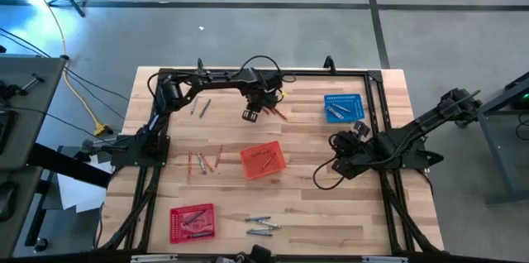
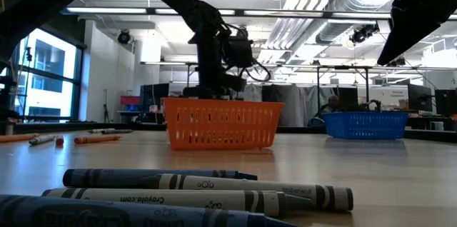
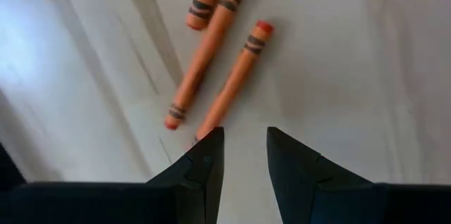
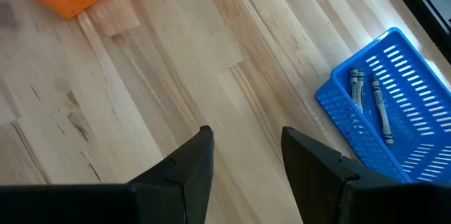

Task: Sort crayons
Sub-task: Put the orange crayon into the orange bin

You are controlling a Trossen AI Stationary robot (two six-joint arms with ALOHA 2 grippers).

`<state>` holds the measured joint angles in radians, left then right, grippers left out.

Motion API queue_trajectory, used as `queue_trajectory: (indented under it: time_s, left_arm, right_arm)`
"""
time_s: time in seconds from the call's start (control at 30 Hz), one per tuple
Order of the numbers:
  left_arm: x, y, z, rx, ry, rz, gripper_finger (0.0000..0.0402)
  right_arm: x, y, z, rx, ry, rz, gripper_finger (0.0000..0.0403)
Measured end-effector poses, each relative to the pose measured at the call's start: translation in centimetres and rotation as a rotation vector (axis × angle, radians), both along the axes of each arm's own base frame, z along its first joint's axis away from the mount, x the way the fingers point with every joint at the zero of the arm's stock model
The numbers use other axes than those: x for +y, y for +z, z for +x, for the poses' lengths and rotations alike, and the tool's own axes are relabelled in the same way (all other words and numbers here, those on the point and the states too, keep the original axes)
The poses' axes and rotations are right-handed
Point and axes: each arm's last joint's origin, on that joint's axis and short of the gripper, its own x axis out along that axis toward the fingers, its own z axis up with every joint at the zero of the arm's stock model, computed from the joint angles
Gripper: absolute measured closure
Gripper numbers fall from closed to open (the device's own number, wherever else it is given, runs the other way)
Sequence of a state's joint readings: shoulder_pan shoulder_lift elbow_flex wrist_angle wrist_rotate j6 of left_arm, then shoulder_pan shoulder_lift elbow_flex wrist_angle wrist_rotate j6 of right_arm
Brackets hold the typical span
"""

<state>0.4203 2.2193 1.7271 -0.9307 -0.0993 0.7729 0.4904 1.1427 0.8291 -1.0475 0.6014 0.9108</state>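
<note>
Your left gripper (image 3: 239, 146) hovers with fingers parted and empty, orange crayons (image 3: 232, 79) just ahead on bare table (image 3: 352, 76), far from the edges. Your right gripper (image 4: 243, 146) waits open beside the blue basket (image 4: 331, 101).

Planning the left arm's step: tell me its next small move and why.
Probably lower the left gripper onto the nearest red-orange crayon and close. Its fingers stand apart with nothing between them, one tip at that crayon's end, and two more red-orange crayons lie beside it. The right gripper waits open near the blue basket.
</note>
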Motion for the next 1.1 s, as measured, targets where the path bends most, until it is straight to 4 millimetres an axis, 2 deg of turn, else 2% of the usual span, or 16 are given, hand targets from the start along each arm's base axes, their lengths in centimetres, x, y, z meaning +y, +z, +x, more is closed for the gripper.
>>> queue_trajectory:
  time_s: [0.13, 0.6, 0.9, 1.1]
  left_arm:
    - [-0.1, -1.2, 0.0, 0.061, -0.035, 0.024, 0.0308]
    - [-0.4, -1.1, 0.2, 0.099, -0.072, 0.094, 0.0348]
    - [0.1, 1.7, 1.8, -0.004, -0.068, 0.137, 0.035]
    - [-0.1, 2.0, 1.9, -0.034, -0.062, 0.08, 0.035]
  right_arm:
    - [0.0, 0.0, 0.0, 0.0, 0.0, 0.0, 0.0242]
    - [0.1, 0.0, 0.2, -0.009, 0.018, 0.0, 0.0242]
    - [0.1, 0.1, 0.2, -0.016, 0.018, 0.003, 0.0242]
    - [0.1, 0.1, 0.2, -0.016, 0.02, 0.003, 0.0242]
